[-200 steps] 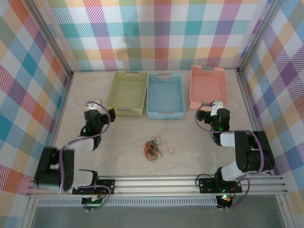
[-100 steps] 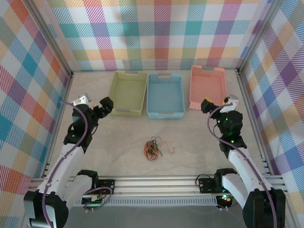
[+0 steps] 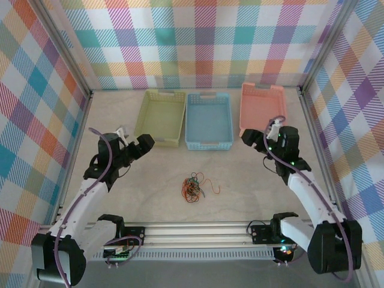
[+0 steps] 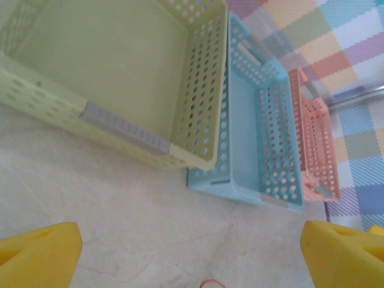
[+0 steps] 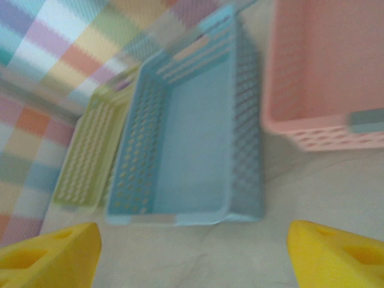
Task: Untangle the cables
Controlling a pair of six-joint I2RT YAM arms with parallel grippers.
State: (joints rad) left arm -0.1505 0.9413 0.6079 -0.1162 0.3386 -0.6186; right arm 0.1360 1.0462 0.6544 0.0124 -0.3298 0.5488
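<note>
Both arms are swinging inward from where they were a moment ago: the left gripper [image 3: 144, 144] is now hanging just off the near left corner of the green basket [image 3: 161, 117], and the right gripper [image 3: 248, 138] is hanging by the near left corner of the pink basket [image 3: 263, 109], while the cables [image 3: 193, 187] are lying just where they were. They are sitting in one small tangled heap of orange, black and green on the table [image 3: 240, 180], in front of the blue basket [image 3: 208, 120], between the two arms and well apart from both grippers. In the left wrist view the left gripper [image 4: 191, 258] is standing wide open, its yellow fingers [image 4: 39, 255] spread to the frame's edges with nothing between them but bare table (a bit of orange wire [image 4: 210, 282] is peeking in at the bottom edge). In the right wrist view the right gripper [image 5: 192, 255] is likewise gaping wide and holding nothing, looking onto the blue basket's near wall. All three baskets are lying side by side along the far wall.
</note>
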